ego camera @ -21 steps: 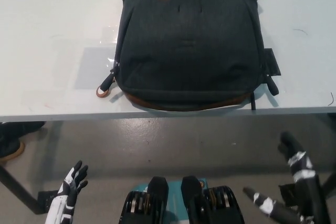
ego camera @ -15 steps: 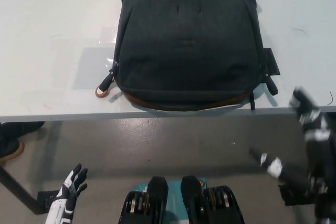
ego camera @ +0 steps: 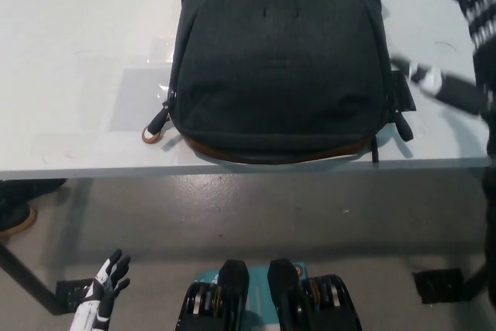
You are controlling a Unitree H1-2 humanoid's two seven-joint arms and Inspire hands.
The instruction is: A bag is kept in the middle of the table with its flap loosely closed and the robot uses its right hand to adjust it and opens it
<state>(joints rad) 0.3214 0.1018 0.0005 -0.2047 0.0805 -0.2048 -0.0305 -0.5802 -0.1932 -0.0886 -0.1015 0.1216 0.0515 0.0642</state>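
A dark grey backpack (ego camera: 279, 67) with a brown leather base lies flat on the pale table (ego camera: 77, 60), its flap (ego camera: 279, 52) closed over the front and its bottom at the near edge. My black right hand (ego camera: 469, 44) hovers open above the table just right of the bag, fingers spread, one finger reaching toward the bag's right side. It touches nothing. My white left hand (ego camera: 105, 300) rests low at the lower left, below the table, with its fingers apart.
A zip pull with a brown ring (ego camera: 153, 131) sticks out at the bag's near left corner. A strap (ego camera: 401, 94) hangs off its right side. Grey floor (ego camera: 248, 215) shows below the table edge; a dark shoe (ego camera: 19, 203) lies at far left.
My right hand has risen from below the table at the lower right to above the tabletop beside the bag's right side. The left hand has sunk slightly. The bag has not moved.
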